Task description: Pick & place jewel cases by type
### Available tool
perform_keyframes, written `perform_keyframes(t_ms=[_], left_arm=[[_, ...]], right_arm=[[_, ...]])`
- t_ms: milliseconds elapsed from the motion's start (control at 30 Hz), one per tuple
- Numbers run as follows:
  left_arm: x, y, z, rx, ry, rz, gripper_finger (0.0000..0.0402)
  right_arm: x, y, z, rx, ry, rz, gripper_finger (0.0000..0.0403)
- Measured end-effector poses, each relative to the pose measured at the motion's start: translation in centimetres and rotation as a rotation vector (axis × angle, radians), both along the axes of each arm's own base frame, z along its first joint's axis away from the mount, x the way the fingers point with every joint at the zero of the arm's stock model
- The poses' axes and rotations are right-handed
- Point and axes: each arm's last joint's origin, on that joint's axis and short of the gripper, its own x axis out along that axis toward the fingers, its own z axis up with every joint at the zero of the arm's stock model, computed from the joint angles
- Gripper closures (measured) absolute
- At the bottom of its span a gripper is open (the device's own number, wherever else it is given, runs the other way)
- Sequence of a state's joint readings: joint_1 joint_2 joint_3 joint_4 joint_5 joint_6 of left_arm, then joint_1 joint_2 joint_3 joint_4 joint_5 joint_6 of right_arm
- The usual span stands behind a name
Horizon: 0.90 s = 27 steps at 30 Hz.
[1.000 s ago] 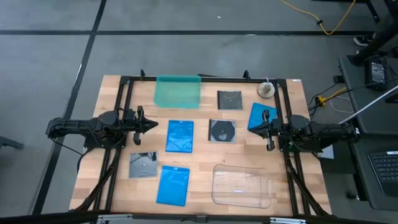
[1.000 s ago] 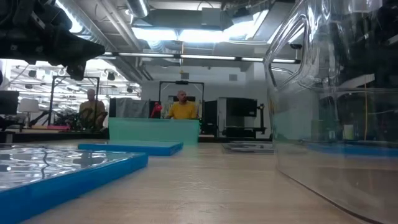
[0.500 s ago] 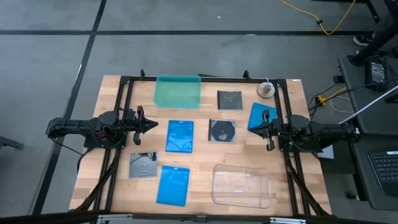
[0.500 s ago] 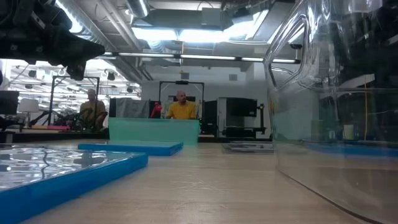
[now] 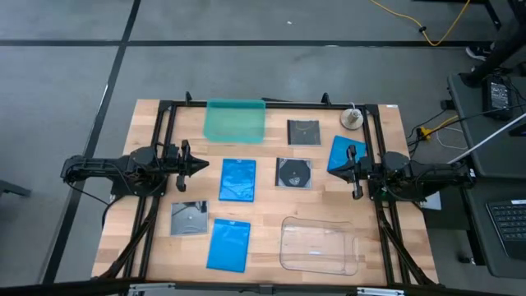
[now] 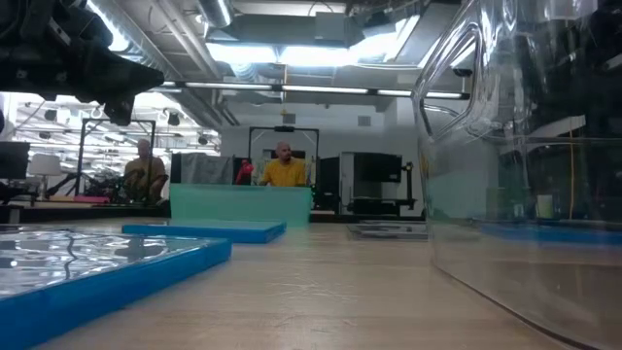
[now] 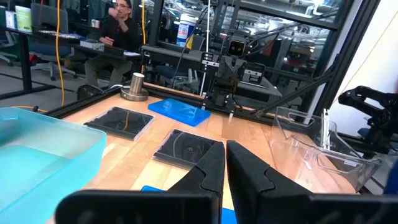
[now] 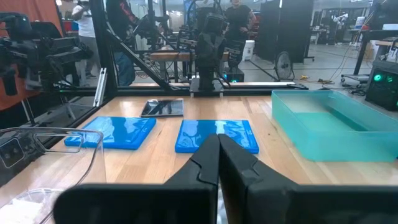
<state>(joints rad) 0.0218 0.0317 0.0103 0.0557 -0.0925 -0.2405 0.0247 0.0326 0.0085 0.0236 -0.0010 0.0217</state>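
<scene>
Six jewel cases lie flat on the wooden table. The blue ones are at the middle (image 5: pixel 237 180), at the near edge (image 5: pixel 228 245) and on the right (image 5: pixel 345 154). The grey disc cases are at the far side (image 5: pixel 303 131), the middle (image 5: pixel 293 173) and near left (image 5: pixel 189 218). My left gripper (image 5: pixel 203 165) hovers left of the middle blue case, fingers shut (image 7: pixel 225 158). My right gripper (image 5: pixel 348 170) hovers over the near edge of the right blue case, also shut (image 8: pixel 217 146). Neither touches anything.
A teal translucent tray (image 5: pixel 235 121) stands at the far edge and a clear plastic tray (image 5: pixel 320 244) at the near right. A small round object (image 5: pixel 352 118) sits at the far right corner. A black frame (image 5: pixel 164 123) borders the table. People are in the room beyond.
</scene>
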Motion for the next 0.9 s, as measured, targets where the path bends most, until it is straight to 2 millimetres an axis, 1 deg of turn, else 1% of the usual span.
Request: perform_keyframes(t_ms=[67,167,233,367,533,633,733,833,900], left_arm=[[0.0,0.0,0.0,0.000,0.000,0.000,0.0391],[0.0,0.0,0.0,0.000,0.000,0.000,0.0393],[0.0,0.0,0.0,0.000,0.000,0.000,0.0393],[0.0,0.0,0.0,0.000,0.000,0.000,0.0390],[0.0,0.1,0.3,-0.001,-0.033,0.036,0.0391],[-0.1,0.2,0.8,-0.006,-0.085,0.083,0.0393],[-0.2,0.3,1.5,-0.063,-0.164,0.094,0.0392],[-0.3,0.2,2.0,-0.159,-0.239,0.067,0.0389],[-0.4,0.4,2.3,-0.196,-0.273,0.105,0.0389]], right_arm=[[0.0,0.0,0.1,0.054,-0.012,0.001,0.0395],[0.0,0.1,0.6,0.262,-0.048,0.035,0.0395],[-0.1,0.1,0.9,0.369,-0.083,0.049,0.0395],[-0.1,0.0,1.6,0.489,-0.154,0.036,0.0395],[-0.1,-0.2,1.6,0.684,-0.173,-0.020,0.0395],[-0.1,-0.4,1.6,0.694,-0.186,-0.066,0.0395],[-0.2,-0.6,1.6,0.694,-0.212,-0.127,0.0395],[-0.2,-0.5,1.9,0.649,-0.219,-0.098,0.0395],[-0.1,-0.4,2.2,0.637,-0.191,-0.078,0.0395]])
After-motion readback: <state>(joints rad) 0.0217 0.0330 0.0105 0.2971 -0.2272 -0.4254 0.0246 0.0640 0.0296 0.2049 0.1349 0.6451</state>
